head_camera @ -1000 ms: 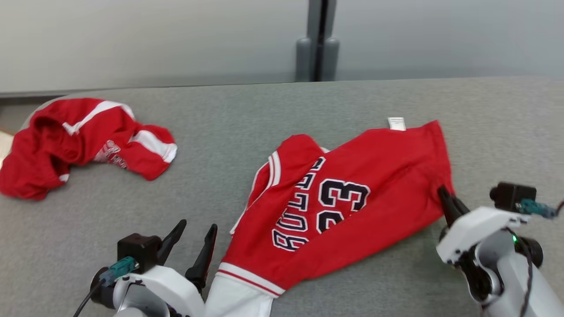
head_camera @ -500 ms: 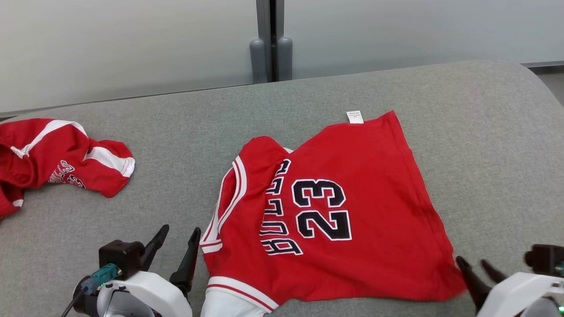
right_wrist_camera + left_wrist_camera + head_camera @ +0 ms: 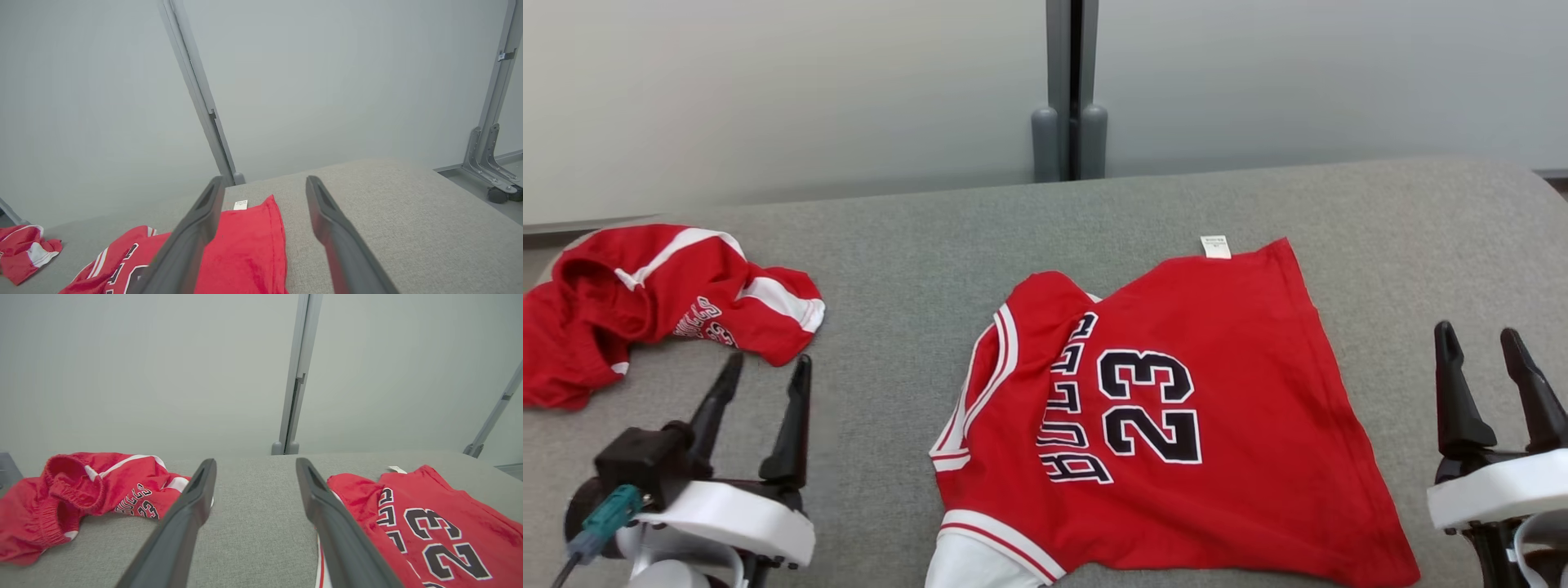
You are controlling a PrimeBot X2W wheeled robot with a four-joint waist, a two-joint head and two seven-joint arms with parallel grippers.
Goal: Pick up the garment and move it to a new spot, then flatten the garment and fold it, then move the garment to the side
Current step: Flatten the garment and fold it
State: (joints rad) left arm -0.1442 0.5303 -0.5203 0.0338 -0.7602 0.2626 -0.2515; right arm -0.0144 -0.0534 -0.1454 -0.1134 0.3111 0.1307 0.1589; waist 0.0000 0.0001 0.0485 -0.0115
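A second ago the right end effector [image 3: 1476, 331] was pinched shut on the right-hand hem of the red sleeveless knit jersey [image 3: 1176, 392] with the black, white-edged "23". Now its two long dark fingers stand wide apart and hold nothing, drawn back to the right of the cloth and no longer touching it. The head camera has also swung in that time, so the scene's shift across the frame is not the garment's own. What did change in the jersey is its lie: the bunched, slanting shape has been pulled out into a broad, nearly flat trapezoid in the middle of the grey felt-like surface [image 3: 890, 245], with the number fully readable. I judge that the flattening pull is finished or close to it and that folding comes next. The left end effector [image 3: 770, 359] has stayed fully open and empty, standing to the left of the jersey and apart from it. The fabric looks thin, soft and limp, with white and red ribbed trim along the armhole. One shoulder strap is still doubled over at the far left corner, a pale inner layer peeks out at the near edge, and a small white label [image 3: 1215, 246] sticks out from the far hem. A pair of crumpled red shorts with white stripes [image 3: 645, 302] lies heaped well to the left.
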